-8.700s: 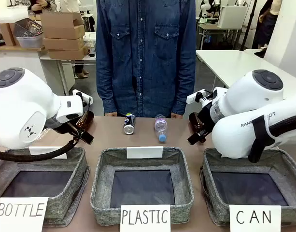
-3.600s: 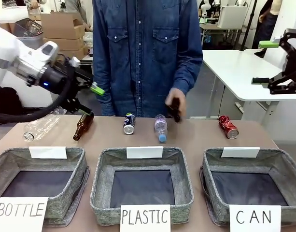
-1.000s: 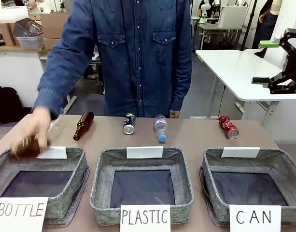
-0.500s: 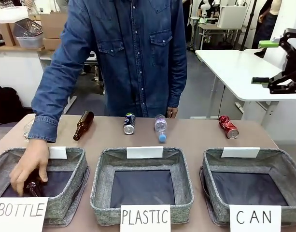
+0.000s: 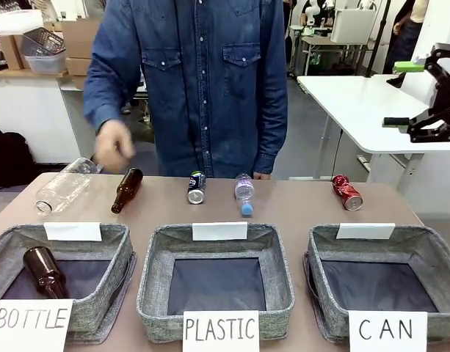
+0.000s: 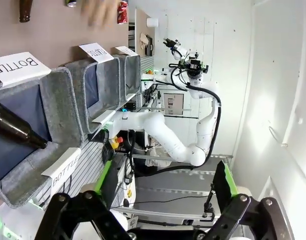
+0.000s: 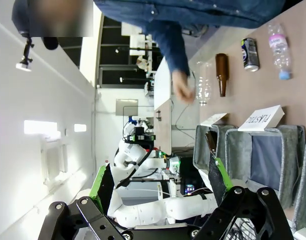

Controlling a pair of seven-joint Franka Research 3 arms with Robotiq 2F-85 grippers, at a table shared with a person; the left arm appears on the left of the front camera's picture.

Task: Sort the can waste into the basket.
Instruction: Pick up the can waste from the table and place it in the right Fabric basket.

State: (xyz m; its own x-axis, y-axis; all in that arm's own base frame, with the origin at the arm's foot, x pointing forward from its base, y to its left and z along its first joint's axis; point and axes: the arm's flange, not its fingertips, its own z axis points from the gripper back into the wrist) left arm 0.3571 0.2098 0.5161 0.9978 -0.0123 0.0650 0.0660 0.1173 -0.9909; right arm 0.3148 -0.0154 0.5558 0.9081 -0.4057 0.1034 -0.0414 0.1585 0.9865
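Observation:
Two cans lie on the brown table beyond the baskets. The dark blue-black can (image 5: 197, 187) is near the middle and the red can (image 5: 347, 192) is at the right. Nothing is in the grey basket (image 5: 324, 257) signed "CAN" at the front right. My right gripper (image 5: 395, 95) hangs open, high at the right, well above and beyond the red can. In the left wrist view my left gripper (image 6: 162, 177) is open with nothing between its fingers, and the red can (image 6: 123, 11) is far off. The right wrist view shows my right gripper (image 7: 157, 184) open and the dark can (image 7: 250, 54).
A brown glass bottle (image 5: 127, 189), a clear crushed bottle (image 5: 63, 192) and a small plastic bottle (image 5: 244, 194) lie beside the cans. Another brown bottle (image 5: 45, 271) lies in the BOTTLE basket (image 5: 122, 246). The PLASTIC basket (image 5: 155, 249) stands in the middle. The person's hand (image 5: 113, 145) is raised above the table's left.
The person's hand put a brown bottle into the BOTTLE basket, let go and lifted back up. The right gripper has moved up.

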